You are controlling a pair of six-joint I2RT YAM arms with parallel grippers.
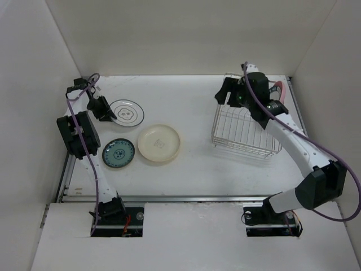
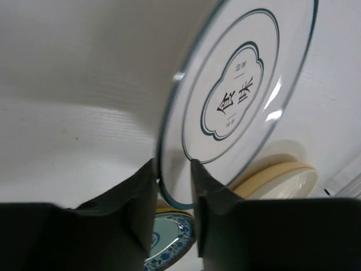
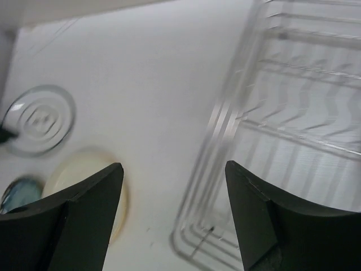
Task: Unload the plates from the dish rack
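The white plate with a dark rim point(image 1: 128, 113) lies at the far left of the table. My left gripper point(image 1: 107, 113) is opening around its near-left rim; in the left wrist view the rim sits between my left gripper's point(image 2: 173, 165) fingers and the white plate point(image 2: 237, 96) fills the view. The teal plate point(image 1: 118, 153) and the cream plate point(image 1: 159, 143) lie flat nearby. The wire dish rack point(image 1: 245, 129) stands at the right. A pink plate's edge point(image 1: 284, 90) shows behind my right arm. My right gripper point(image 1: 224, 93) is open and empty above the rack's left edge point(image 3: 225, 147).
White walls close the table at the back and on both sides. The teal plate point(image 2: 169, 237) and the cream plate point(image 2: 276, 178) lie just beyond my left fingers. The right wrist view shows the white plate point(image 3: 39, 118) and the cream plate point(image 3: 90, 161) at the left.
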